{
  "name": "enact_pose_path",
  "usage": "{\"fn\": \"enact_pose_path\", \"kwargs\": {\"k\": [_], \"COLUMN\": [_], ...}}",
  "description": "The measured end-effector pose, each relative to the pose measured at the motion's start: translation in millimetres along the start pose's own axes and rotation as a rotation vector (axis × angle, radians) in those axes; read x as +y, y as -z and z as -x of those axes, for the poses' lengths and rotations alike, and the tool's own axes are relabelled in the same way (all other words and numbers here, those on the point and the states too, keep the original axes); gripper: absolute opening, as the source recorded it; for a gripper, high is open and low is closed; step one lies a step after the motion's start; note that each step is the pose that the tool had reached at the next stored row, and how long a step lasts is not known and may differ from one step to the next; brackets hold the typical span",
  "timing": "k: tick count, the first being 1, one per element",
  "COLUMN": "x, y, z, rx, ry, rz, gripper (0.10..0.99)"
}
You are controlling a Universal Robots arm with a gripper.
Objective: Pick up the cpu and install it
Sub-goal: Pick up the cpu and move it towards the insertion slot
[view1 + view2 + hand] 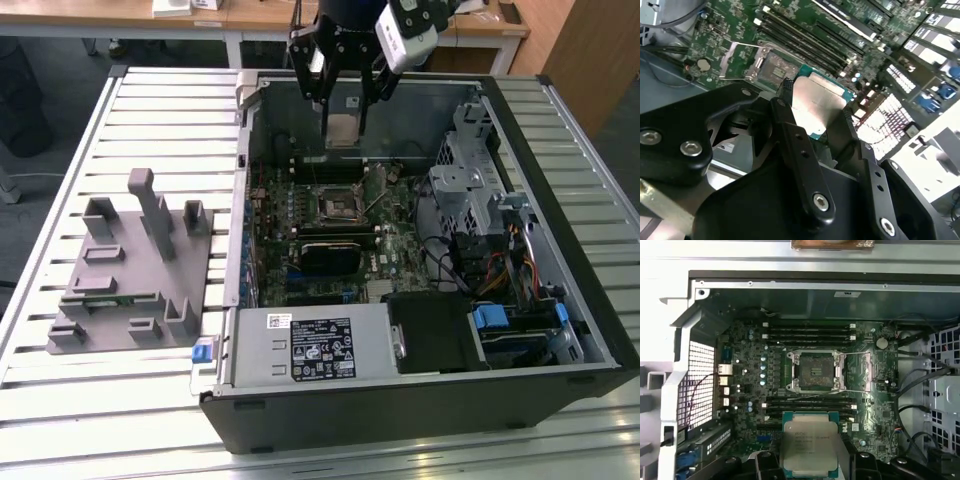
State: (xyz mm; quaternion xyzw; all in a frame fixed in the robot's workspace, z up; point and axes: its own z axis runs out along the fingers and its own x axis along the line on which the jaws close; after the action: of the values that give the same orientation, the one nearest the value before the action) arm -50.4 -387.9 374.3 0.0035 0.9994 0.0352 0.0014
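Observation:
My gripper [343, 105] hangs over the far side of the open computer case [560, 330], shut on the cpu [343, 131], a flat square chip with a pale silver top. In both wrist views the cpu [817, 107] [809, 442] sits between the black fingers [785, 125], pinched at two opposite edges. The empty socket [337, 205] [815, 371] [772, 70] lies on the green motherboard below, with its metal frame swung open. The chip is held in the air, short of the socket and apart from it.
A grey fixture plate [130, 265] with upright holders lies on the slatted table at the exterior view's left. Inside the case are a power supply [310, 345], a metal drive cage [470, 190], cables, memory slots [807, 332] and a black block [325, 255] beside the socket.

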Motion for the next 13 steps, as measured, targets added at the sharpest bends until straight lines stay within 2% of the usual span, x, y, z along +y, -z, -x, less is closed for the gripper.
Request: {"fn": "enact_pose_path", "kwargs": {"k": [5, 11, 13], "x": [7.5, 21.2, 22.2], "y": [-3.1, -7.6, -8.0], "z": [11.2, 24.9, 26.9], "rx": [0.0001, 0.0001, -0.0001], "ry": [0.000, 0.000, -0.002], "rz": [0.000, 0.000, -0.001], "gripper": [0.522, 0.522, 0.522]}}
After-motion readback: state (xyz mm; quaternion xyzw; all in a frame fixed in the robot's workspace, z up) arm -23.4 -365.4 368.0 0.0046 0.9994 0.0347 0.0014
